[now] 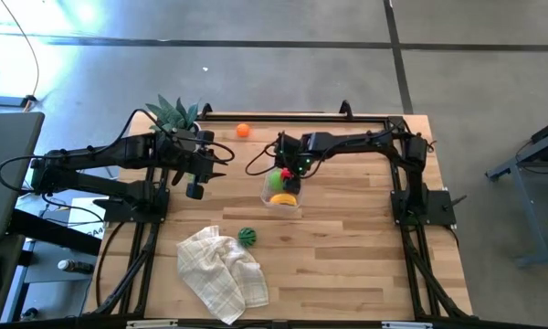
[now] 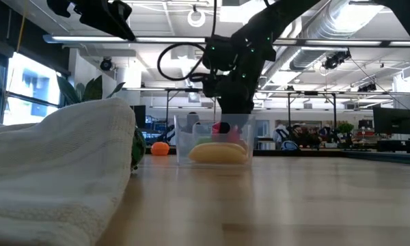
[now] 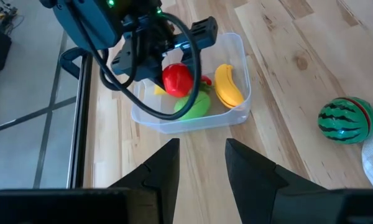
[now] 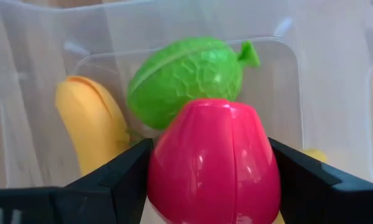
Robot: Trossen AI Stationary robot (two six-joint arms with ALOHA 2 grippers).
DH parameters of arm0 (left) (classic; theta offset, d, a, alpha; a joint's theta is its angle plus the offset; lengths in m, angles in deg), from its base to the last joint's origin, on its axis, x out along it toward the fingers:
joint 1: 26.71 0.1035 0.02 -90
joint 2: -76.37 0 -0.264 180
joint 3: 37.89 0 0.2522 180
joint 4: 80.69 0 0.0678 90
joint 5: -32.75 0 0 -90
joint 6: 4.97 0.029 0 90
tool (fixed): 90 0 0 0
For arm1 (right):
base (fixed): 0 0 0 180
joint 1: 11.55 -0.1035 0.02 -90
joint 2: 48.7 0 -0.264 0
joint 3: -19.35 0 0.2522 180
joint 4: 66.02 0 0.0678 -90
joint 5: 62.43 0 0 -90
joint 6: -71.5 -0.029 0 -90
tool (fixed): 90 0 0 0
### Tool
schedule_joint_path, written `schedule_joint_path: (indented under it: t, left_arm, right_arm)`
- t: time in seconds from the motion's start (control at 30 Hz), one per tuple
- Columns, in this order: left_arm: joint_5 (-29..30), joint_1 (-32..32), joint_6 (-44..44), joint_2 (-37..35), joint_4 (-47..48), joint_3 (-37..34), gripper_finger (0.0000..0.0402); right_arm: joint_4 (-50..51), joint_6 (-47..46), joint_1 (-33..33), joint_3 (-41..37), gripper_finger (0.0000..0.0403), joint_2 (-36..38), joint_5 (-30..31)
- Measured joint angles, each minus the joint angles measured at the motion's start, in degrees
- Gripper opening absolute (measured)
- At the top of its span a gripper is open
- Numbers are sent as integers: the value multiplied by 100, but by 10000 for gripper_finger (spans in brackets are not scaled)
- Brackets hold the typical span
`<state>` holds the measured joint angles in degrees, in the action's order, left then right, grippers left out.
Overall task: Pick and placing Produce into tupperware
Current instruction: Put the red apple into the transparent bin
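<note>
The clear tupperware stands mid-table with a yellow banana and a green fruit in it. My right gripper reaches down into the tub, shut on a red fruit. An orange ball lies on the table toward the far edge. A striped green melon rests on the table next to the cloth. My left gripper hovers open to the left of the tub, with nothing between its fingers. My right gripper pinches the red fruit between its two fingers, one finger on each of two opposite sides. The fingers come steeply from above. The fruit hangs inside the tub's walls, just over the green fruit; whether the two touch, I cannot tell.
A crumpled white checked cloth lies at the near left and fills the low view's left side. A spiky green plant stands at the far left by the left arm. Bare wood shows to the right of the tub.
</note>
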<state>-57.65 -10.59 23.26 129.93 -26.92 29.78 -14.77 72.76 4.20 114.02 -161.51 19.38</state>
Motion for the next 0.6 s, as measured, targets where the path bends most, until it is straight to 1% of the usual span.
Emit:
schedule_joint_path:
  t: [0.2, 0.43, 0.6]
  left_arm:
    - [1, 0, -2, 1, 2, 0, 117]
    - [2, 0, 0, 2, 2, 0, 117]
    - [2, 0, -1, 1, 1, 0, 117]
  right_arm:
    - [-13, 52, 3, -59, 261, -2, 20]
    - [-295, 28, 37, -308, 261, -2, 61]
    - [-290, 74, 37, -420, 261, -2, 129]
